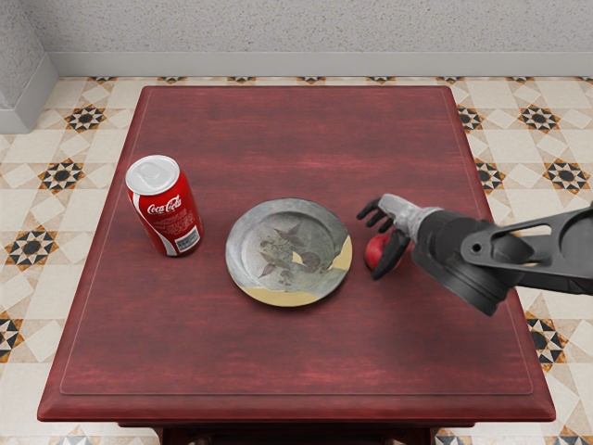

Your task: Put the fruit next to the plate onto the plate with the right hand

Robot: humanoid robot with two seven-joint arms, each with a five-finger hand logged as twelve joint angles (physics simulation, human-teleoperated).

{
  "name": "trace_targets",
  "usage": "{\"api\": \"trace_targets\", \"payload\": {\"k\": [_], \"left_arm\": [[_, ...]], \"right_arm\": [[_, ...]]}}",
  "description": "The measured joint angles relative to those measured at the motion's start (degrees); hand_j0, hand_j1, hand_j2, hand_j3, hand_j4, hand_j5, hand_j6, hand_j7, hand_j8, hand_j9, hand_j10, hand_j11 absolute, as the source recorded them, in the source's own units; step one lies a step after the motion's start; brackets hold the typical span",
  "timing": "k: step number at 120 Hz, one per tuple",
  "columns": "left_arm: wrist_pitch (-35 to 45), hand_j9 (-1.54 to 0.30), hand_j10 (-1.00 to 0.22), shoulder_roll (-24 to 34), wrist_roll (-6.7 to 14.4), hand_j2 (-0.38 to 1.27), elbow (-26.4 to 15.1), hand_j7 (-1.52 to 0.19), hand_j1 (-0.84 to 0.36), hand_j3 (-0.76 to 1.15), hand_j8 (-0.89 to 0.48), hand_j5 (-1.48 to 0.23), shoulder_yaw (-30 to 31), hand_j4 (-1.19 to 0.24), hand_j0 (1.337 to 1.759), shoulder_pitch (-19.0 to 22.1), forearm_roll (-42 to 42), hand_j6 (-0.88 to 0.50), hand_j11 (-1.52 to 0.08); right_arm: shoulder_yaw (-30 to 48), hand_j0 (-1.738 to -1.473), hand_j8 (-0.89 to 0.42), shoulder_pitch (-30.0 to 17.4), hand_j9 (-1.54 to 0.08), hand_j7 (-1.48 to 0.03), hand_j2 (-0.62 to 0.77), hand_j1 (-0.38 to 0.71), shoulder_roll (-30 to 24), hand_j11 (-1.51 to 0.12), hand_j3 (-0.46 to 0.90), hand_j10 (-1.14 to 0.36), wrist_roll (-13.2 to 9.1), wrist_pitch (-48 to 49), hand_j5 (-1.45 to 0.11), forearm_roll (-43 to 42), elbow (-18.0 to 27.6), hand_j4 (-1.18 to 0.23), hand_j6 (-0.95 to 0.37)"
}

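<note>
1 red fruit (373, 250), round, smooth, no long axis or stem to tell, lies just right of plate (243, 243), half hidden. Right hand (398, 229) cups it: fingers (373, 215) curled over top, one across front. Plate: 1, round, worn grey, yellowish rim. 1 upright cola can (165, 206) left of plate.

table (278, 139): dark red wood, smooth, a little shiny
can (167, 209): shiny metal top, glossy red sides
plate (237, 243): grey, dull, worn like old metal
fruit (375, 248): red, smooth skin
right hand (394, 232): black and grey, hard, matt
</note>
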Motion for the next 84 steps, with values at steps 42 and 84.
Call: {"api": "trace_targets", "payload": {"k": [42,84], "left_arm": [[0.0,0.00,0.00,0.0,0.0,0.00,0.0,0.00,0.35,0.00,0.00,0.00,0.0,0.00,1.658,0.0,0.0,0.00,0.00],[0.0,0.00,0.00,0.0,0.0,0.00,0.0,0.00,0.35,0.00,0.00,0.00,0.0,0.00,1.658,0.0,0.0,0.00,0.00]], "right_arm": [[-0.2,-1.657,-0.40,-0.9,-0.62,-0.61,-0.07,0.20,-0.1,-0.62,0.00,-0.47,0.0,0.0,-0.61,-0.1,-0.2,-0.47,-0.47],[0.4,-1.644,-0.38,-2.7,-0.75,-0.74,-0.04,0.21,-0.2,-0.77,0.00,-0.47,0.1,0.1,-0.70,-1.2,-0.6,-0.60,-0.51]]}}
